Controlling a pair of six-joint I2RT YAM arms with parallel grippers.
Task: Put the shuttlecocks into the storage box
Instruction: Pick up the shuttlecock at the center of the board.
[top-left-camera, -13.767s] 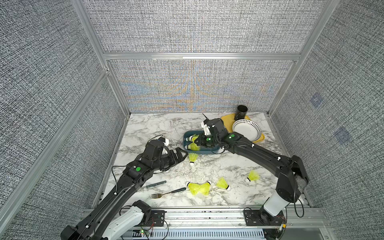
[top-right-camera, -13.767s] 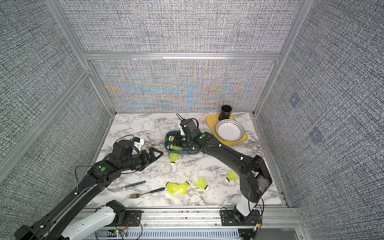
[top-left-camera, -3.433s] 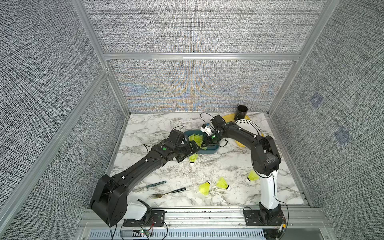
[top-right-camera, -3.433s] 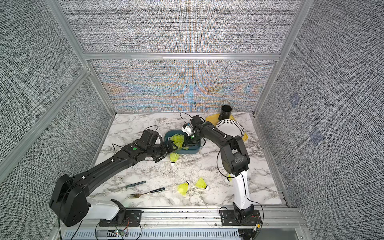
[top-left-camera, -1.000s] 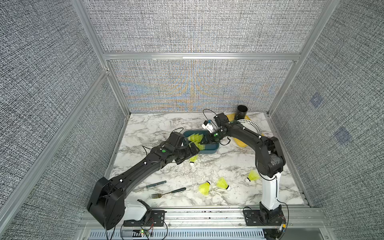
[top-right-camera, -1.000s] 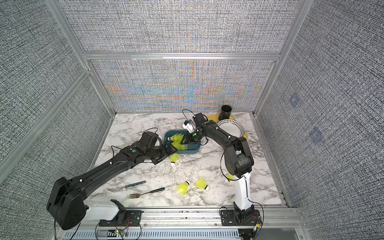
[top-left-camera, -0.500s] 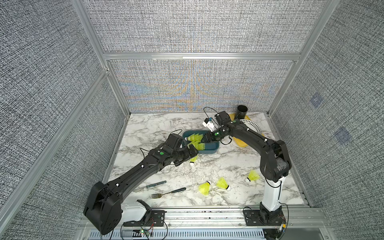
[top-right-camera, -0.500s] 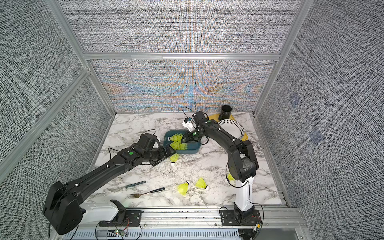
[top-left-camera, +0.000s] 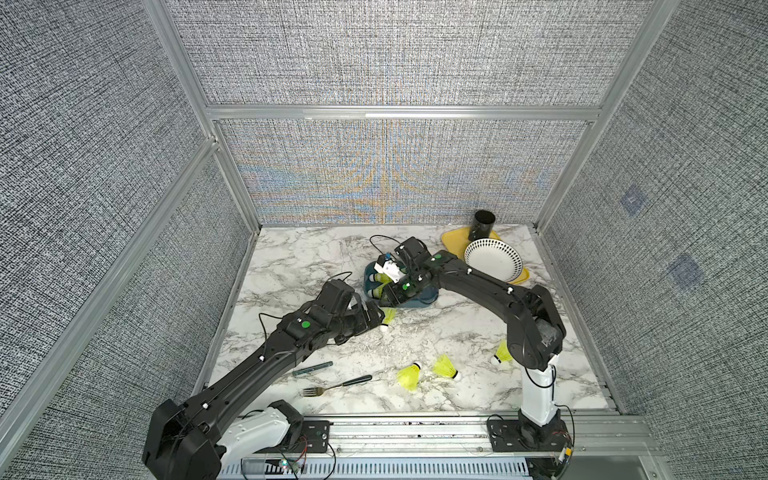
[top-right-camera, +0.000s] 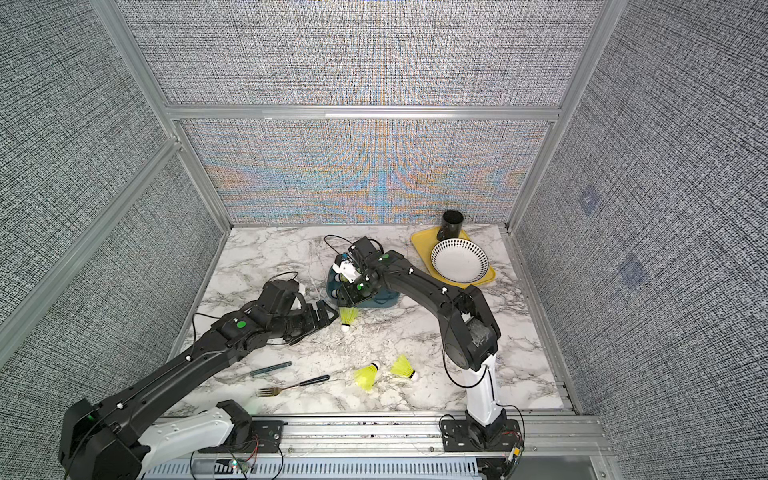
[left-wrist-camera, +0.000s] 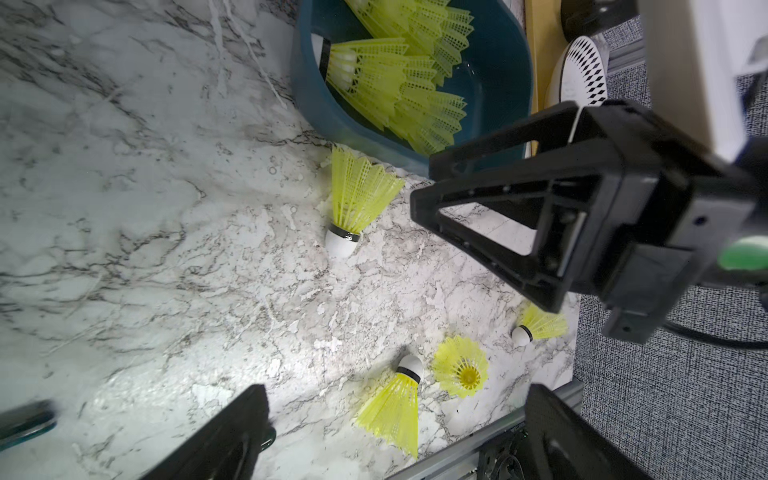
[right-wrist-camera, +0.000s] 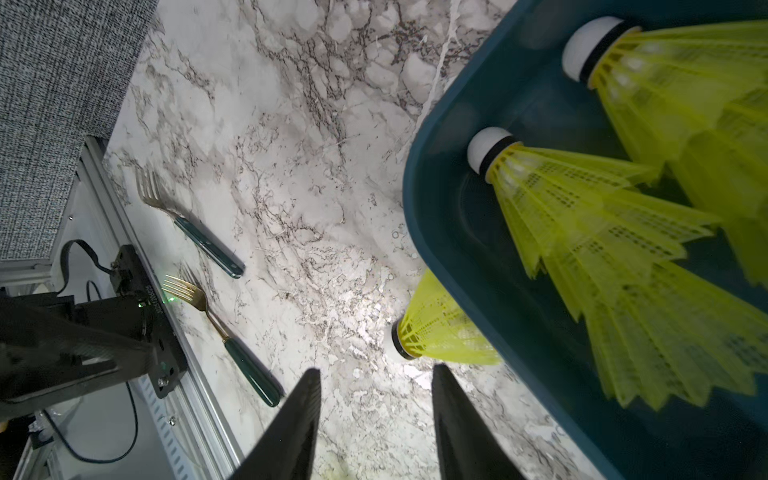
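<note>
The left gripper (left-wrist-camera: 397, 395) has its jaws spread as wide as they go, with nothing between them. It hangs well above the marble near the stray shuttlecock (left-wrist-camera: 357, 199), and that wide gap looks meant for the flared skirt, so I judge this arm is lining up to take it. The right gripper (right-wrist-camera: 377, 370) also has its jaws parted and empty. It hangs at the near rim of the storage box (right-wrist-camera: 436, 208), so I read that arm as free rather than carrying. The stray shuttlecock lies on its side on the table outside the box's near wall, long axis roughly square to that wall, skirt toward the box and white tip pointing away toward the front rail. Whether the skirt touches the wall I cannot tell, since the rim hides part of it in the right wrist view. Inside the box the stored shuttlecocks (left-wrist-camera: 395, 83) lie on their sides and overlap. Their long axes run along the box's length, white tips toward one end wall and skirts trailing toward the other, probably because a shallow tub takes them best flat and lengthwise. Three more shuttlecocks (top-left-camera: 444, 368) lie well apart from the box near the front edge, tips pointing different ways, so the task looks a little over half done.
</note>
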